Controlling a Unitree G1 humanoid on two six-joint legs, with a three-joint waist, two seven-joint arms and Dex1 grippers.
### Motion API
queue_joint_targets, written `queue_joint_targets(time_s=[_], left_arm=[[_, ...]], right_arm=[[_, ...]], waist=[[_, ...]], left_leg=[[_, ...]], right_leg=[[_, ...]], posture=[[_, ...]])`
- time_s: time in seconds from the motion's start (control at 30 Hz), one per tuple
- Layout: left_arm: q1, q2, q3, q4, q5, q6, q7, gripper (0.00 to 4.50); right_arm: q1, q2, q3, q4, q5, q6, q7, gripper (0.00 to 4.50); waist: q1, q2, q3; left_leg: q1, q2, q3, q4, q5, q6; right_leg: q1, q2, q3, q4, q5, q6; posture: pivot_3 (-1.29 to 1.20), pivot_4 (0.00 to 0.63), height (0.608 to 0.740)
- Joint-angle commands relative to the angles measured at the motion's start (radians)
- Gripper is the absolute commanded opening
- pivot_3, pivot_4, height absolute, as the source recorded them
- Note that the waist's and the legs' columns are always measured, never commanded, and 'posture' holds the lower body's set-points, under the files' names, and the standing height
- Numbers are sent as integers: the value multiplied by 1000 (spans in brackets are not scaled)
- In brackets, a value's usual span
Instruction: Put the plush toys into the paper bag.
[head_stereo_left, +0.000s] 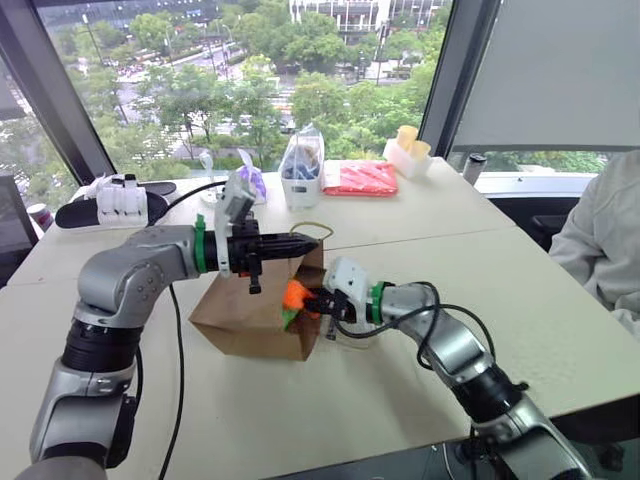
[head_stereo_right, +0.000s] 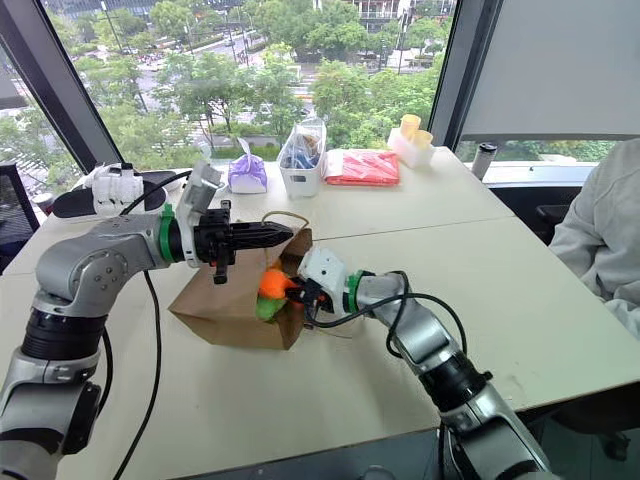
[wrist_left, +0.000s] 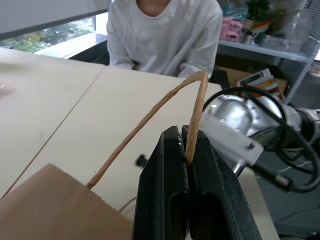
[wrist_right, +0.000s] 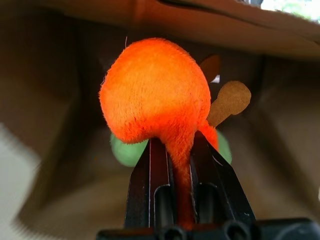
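The brown paper bag (head_stereo_left: 240, 322) lies on its side on the table with its mouth facing right. My left gripper (head_stereo_left: 306, 243) is shut on the bag's twisted paper handle (wrist_left: 150, 117) and holds the upper edge up. My right gripper (wrist_right: 179, 145) is at the bag's mouth, shut on the orange plush toy (wrist_right: 155, 90), which has small brown stubs. The light green plush toy (wrist_right: 125, 151) sits just behind the orange one, inside the bag, and is mostly hidden by it.
A person in white (head_stereo_left: 600, 240) sits at the table's right side. At the far edge by the window stand a red packet (head_stereo_left: 360, 178), a clear plastic bag (head_stereo_left: 302, 165), a purple pouch (head_stereo_right: 247, 175) and a white box with yellow cups (head_stereo_left: 408, 152).
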Motion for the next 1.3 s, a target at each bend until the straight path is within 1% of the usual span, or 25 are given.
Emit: queue_joint_targets(time_s=[0.03, 0.13, 0.3, 0.5, 0.53, 0.57, 0.6, 0.63, 0.7, 0.73, 0.77, 0.8, 1.07, 1.17, 1.3], left_arm=[[-32, 16, 55, -27, -51, 28, 3, 0], [-58, 27, 85, 2, -68, 38, 12, 0], [-87, 9, 139, 31, -117, 71, 55, 0], [-76, 3, 172, 19, -148, 92, 95, 0], [-64, 4, 175, 12, -151, 93, 101, 0], [-53, 4, 180, 7, -155, 93, 109, 0], [-44, 3, 183, 1, -159, 94, 116, 0], [-38, -2, 189, -2, -164, 96, 127, 0], [-20, -9, 198, -13, -169, 95, 148, 0], [-12, -11, 202, -17, -172, 94, 157, 0], [-3, -12, 203, -23, -176, 93, 164, 0], [5, -13, 204, -28, -179, 91, 171, 0], [33, -10, 198, -43, -191, 82, 189, 0], [29, -8, 188, -36, -186, 79, 180, 0], [21, -5, 184, -27, -182, 77, 174, 0]], right_arm=[[-65, 40, 0, 70, -26, -116, 26, 59], [-95, 52, 4, 113, -45, -172, 50, 59], [-140, 65, 24, 183, -87, -244, 90, 59], [-188, 78, 17, 252, -125, -291, 100, 59], [-193, 76, 11, 258, -131, -296, 96, 880], [-198, 73, 5, 263, -138, -300, 90, 1243], [-200, 71, 0, 264, -144, -303, 86, 1775], [-201, 68, -6, 263, -146, -305, 84, 2216], [-196, 59, -25, 236, -141, -296, 77, 3323], [-191, 53, -33, 220, -136, -286, 77, 3767], [-182, 42, -43, 195, -130, -272, 81, 4326], [-174, 34, -52, 173, -124, -261, 83, 4426], [-111, -3, -195, -3, -19, -122, 52, 4426], [-66, -49, -245, -93, 47, -56, 85, 4426], [-15, -84, -268, -191, 115, 25, 99, 4426]], waist=[[-3, 0, 0], [-3, 0, 0], [-5, 0, 0], [-5, 0, 0], [-5, 0, 0], [-5, 0, 0], [-5, 0, 0], [-5, 0, 0], [-5, 0, 0], [-5, 0, 0], [-4, 0, 0], [-4, 0, 0], [-3, 0, 0], [-2, 0, 0], [0, 0, 0]], left_leg=[[0, 0, 0, 0, 0, 0], [0, 0, 0, 0, 0, 0], [0, 0, 0, 0, 0, 0], [0, 0, -1, 0, 0, 0], [0, 0, -1, 0, 0, 0], [0, 0, -1, 0, 0, 0], [0, 0, -1, 0, 0, 0], [0, 0, -1, 0, 0, 0], [0, 0, -1, 0, 0, 0], [0, 0, -1, 0, 0, 0], [0, 0, -1, 0, 0, 0], [-1, 0, -1, 0, 0, 0], [-1, 0, -1, 0, 0, 0], [-1, 0, -1, 0, 0, 0], [-1, 0, -1, 0, 0, 0]], right_leg=[[0, 0, 0, 0, 0, 0], [0, 0, 0, 0, 0, 0], [0, 0, 0, 0, 0, 0], [-1, 0, 0, 1, 0, 0], [-1, 0, 0, 1, 0, 0], [-1, 0, 0, 1, 0, 0], [-1, 0, 0, 1, 0, 0], [-1, 0, 0, 1, 0, 0], [-1, 0, 0, 1, 0, 0], [-1, 0, 0, 1, 0, 0], [-1, 0, 0, 1, 0, 0], [-1, 0, 0, 1, 0, 0], [-1, 0, 0, 0, 0, 0], [-1, 0, 0, 0, 0, 0], [-1, 0, 0, 0, 0, 0]], posture=[[0, 150, 740], [0, 150, 740], [0, 150, 740], [0, 150, 740], [0, 150, 740], [0, 150, 740], [0, 150, 740], [0, 150, 740], [0, 150, 740], [0, 150, 740], [0, 150, 740], [0, 150, 740], [0, 150, 740], [0, 150, 740], [0, 150, 740]])
